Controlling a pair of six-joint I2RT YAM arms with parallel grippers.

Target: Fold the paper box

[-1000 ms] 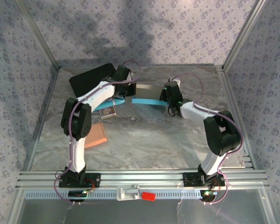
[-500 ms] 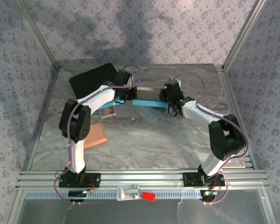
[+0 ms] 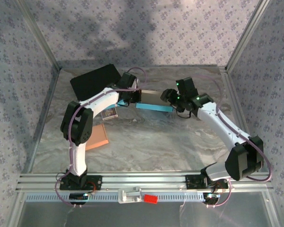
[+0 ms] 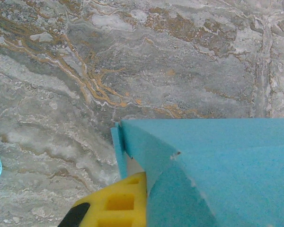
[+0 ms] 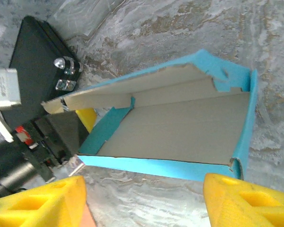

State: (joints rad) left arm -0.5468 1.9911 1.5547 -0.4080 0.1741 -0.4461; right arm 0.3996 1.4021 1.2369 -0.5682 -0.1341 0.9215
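Left hand (image 3: 134,97) clamped on box (image 5: 180,127) end wall. Right hand (image 5: 142,201) fingers apart, near wall just ahead. Thin card: light, bends easily, likely slides on table (image 3: 146,142). Grip wall edges.

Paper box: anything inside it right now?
The paper box shows nothing loose: bare cardboard floor, one blue end flap folded inward. Its raised long flap overhangs the far side, hiding the strip beneath.

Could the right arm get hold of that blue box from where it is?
Probably yes. The right gripper stands open just short of the blue paper box, nothing between them. The left gripper pinches only the box's far end, leaving this wall free.
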